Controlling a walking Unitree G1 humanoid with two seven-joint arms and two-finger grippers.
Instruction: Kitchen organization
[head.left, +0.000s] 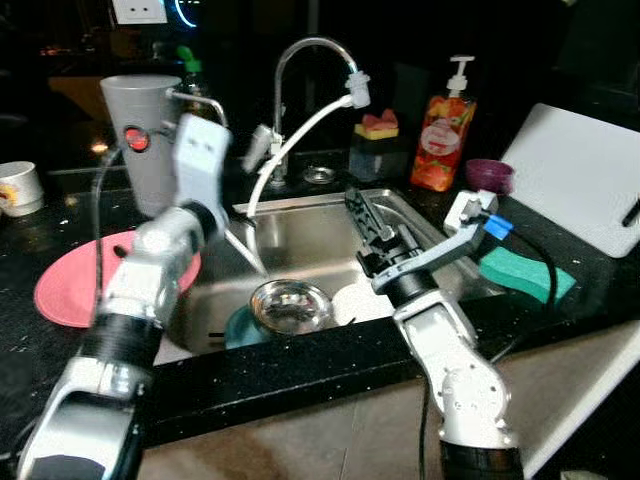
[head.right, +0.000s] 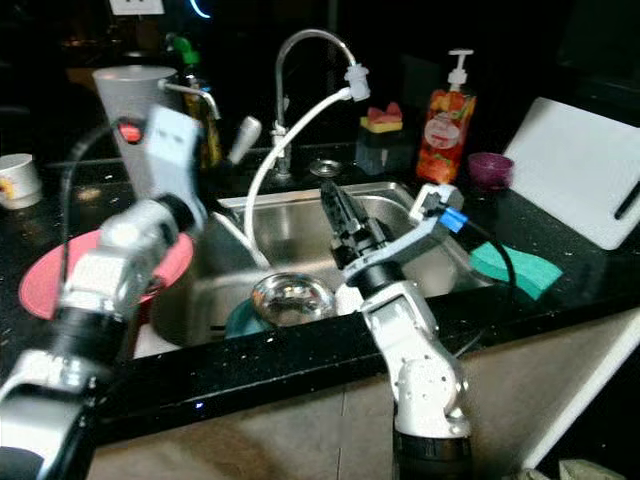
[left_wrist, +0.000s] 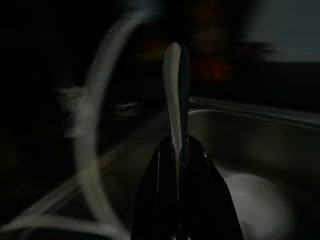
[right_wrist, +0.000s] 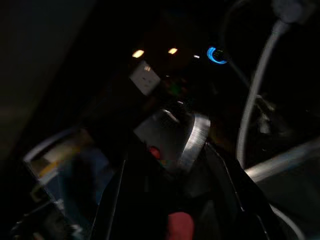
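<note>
— Where are we standing with the dishes? The steel bowl (head.left: 290, 305) is lying in the sink (head.left: 330, 215), at the near wall, with a teal dish under it and a white plate (head.left: 358, 300) just beside it on our right.

— And our right end effector (head.left: 362, 212) is hanging over the sink's middle, so the bowl is sitting below it, toward us and toward our left. Its black fingers are looking spread apart with nothing between them.

— Which arm are we calling nearer?

— We are judging the right one nearer; it is already above the basin. The left end effector (left_wrist: 175, 75) is reaching in by the faucet hose (head.left: 290, 150), fingers together around what may be a pale slim utensil; we cannot tell what it is.

— The bowl is round, mouth up, so we are reckoning on a rim pinch from above.

— And the pink plate (head.left: 70, 285) is waiting on the tabletop (head.left: 330, 365), at our far left.
</note>
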